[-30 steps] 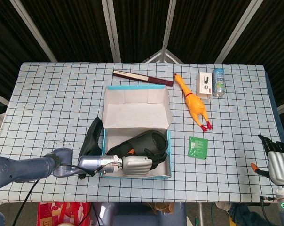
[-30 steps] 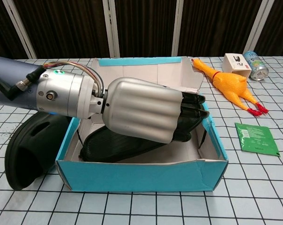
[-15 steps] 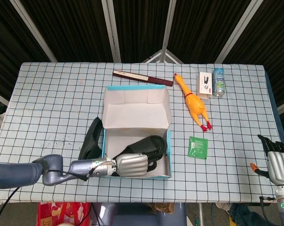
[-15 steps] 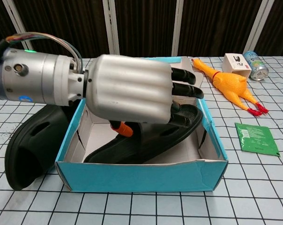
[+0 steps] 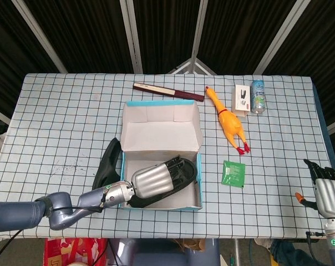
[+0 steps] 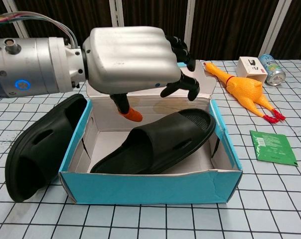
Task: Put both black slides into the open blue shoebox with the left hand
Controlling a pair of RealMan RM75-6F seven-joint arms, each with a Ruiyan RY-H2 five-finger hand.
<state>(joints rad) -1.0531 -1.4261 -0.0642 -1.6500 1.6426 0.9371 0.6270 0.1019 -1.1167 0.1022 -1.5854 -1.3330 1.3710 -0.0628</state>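
I am holding my left hand (image 6: 135, 62) empty, fingers loosely curled, above the blue shoebox (image 6: 150, 185). One black slide (image 6: 158, 144) is lying diagonally inside; the other slide (image 6: 38, 147) is leaning outside its left wall. No writing is readable.

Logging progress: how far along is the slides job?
One slide lies inside the shoebox. The left robot hand hangs above it, holding nothing. The other slide leans against the box's outer left wall, yet to be loaded.

Black slides (image 6: 155, 144), blue shoebox (image 6: 150, 186), yellow chicken (image 5: 227, 121), black-and-white checked tablecloth (image 5: 62, 116).
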